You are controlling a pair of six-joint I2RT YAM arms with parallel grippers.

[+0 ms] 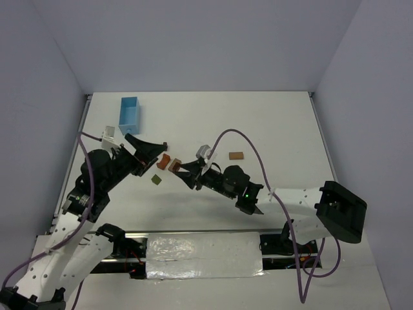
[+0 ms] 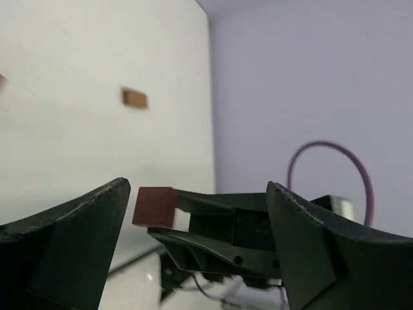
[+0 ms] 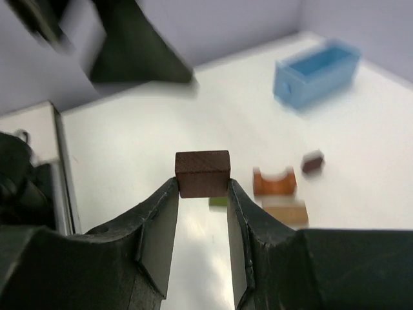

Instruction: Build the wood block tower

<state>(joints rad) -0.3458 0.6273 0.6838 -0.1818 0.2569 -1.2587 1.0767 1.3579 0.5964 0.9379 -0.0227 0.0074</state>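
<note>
Grip on small dark brown wooden block (image 3: 202,172): right hand (image 3: 201,194) clenched at its lower sides, lifted clear of white desk (image 3: 129,135), likely for stacking by orange-red wooden arch (image 3: 274,182). Left hand (image 2: 197,185) released, gaping alongside.

We find the left gripper (image 1: 157,155) with its fingers spread wide, and the orange-red arch (image 1: 164,161) far below their tips. The right gripper (image 1: 182,170) has a brown block (image 1: 174,165) at its tips, high above the table. An olive-green piece (image 1: 156,180) lies near the arch on the table (image 1: 271,123). A tan rectangle (image 1: 236,155) lies well apart to the right, and a light blue box (image 1: 129,111) stands far left.
</note>
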